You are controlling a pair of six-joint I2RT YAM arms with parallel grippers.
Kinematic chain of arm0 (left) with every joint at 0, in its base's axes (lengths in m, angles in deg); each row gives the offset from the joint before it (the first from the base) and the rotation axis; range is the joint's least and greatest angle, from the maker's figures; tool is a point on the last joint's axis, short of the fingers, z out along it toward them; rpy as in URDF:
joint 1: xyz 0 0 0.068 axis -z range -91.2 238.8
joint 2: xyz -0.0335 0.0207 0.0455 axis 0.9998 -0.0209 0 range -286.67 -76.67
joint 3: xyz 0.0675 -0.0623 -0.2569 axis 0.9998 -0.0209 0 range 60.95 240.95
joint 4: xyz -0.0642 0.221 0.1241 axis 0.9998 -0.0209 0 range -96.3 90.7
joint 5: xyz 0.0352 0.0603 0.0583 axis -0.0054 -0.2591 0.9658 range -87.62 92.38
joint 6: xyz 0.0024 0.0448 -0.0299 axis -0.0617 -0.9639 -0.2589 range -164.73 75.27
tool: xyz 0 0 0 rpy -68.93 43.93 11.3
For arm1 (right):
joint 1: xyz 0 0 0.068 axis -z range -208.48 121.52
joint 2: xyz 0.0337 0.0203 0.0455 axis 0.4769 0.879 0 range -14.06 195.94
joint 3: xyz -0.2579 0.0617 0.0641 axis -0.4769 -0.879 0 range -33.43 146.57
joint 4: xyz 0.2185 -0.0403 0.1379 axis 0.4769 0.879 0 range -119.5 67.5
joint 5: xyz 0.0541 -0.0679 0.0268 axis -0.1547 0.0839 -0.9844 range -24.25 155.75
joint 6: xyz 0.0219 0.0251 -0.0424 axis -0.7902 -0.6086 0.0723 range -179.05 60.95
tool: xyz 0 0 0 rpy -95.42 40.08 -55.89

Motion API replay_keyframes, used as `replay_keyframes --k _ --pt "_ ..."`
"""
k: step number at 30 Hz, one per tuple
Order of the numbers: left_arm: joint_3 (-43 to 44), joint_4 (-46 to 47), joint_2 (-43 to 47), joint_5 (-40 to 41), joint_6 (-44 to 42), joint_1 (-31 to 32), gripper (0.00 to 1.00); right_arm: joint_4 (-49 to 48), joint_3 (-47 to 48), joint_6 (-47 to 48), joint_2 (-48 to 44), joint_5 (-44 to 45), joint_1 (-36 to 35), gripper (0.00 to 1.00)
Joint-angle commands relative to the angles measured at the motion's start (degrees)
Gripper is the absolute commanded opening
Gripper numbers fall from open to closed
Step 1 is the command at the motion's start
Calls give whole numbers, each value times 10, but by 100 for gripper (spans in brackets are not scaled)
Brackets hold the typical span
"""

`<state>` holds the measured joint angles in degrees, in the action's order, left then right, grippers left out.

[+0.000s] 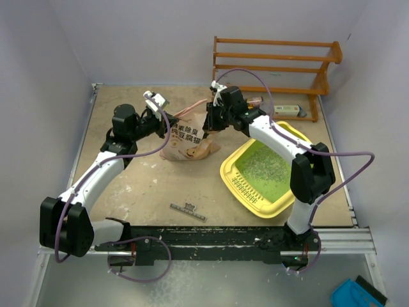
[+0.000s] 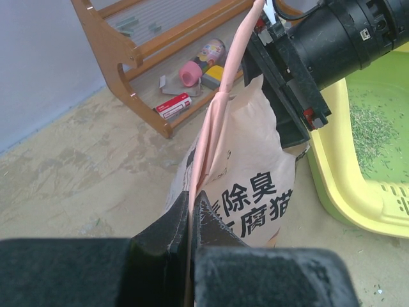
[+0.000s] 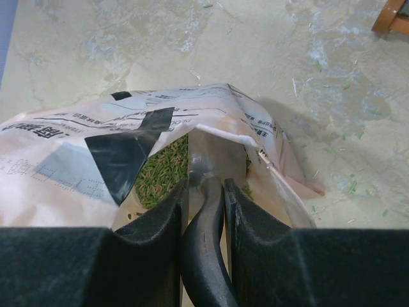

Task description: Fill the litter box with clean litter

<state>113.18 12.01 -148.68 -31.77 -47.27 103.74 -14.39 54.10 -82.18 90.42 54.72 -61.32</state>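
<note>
The yellow litter box [image 1: 235, 182] lies at centre right, with a thin scatter of clean litter [image 1: 262, 167] on its green floor. The tan printed bag [image 1: 188, 142] stands just left of it. My left gripper [image 2: 192, 199] is shut on the bag's pink rim [image 2: 214, 121] and holds the mouth up. My right gripper [image 3: 206, 185] is shut on the black handle [image 3: 204, 256] of a silver scoop [image 3: 214, 160], whose blade is down inside the bag among green litter pellets [image 3: 163, 169]. The litter box [image 2: 332, 166] also shows in the left wrist view.
A wooden shelf [image 1: 275, 70] with small items stands at the back right. A small metal strip [image 1: 188, 212] lies near the table's front edge. A blue object [image 1: 354, 295] sits below the table at bottom right. Loose pellets dot the tabletop.
</note>
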Motion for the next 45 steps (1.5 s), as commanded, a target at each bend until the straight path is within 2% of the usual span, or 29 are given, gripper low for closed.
replay_keyframes --k 1,8,18,38,45 --pt "25 61 11 -22 12 -1 0 42 -46 -33 23 -56 -8 0" --pt "25 59 9 -22 11 -1 0 -36 -75 -103 9 -125 -7 0" --pt "26 59 7 -25 13 -1 0 -198 -123 -209 -8 -197 -6 0" --pt "27 49 3 -15 6 -1 0 -490 -211 -437 -29 -265 24 0" --pt "29 49 2 -16 7 -1 0 -534 -213 -474 -39 -284 32 0"
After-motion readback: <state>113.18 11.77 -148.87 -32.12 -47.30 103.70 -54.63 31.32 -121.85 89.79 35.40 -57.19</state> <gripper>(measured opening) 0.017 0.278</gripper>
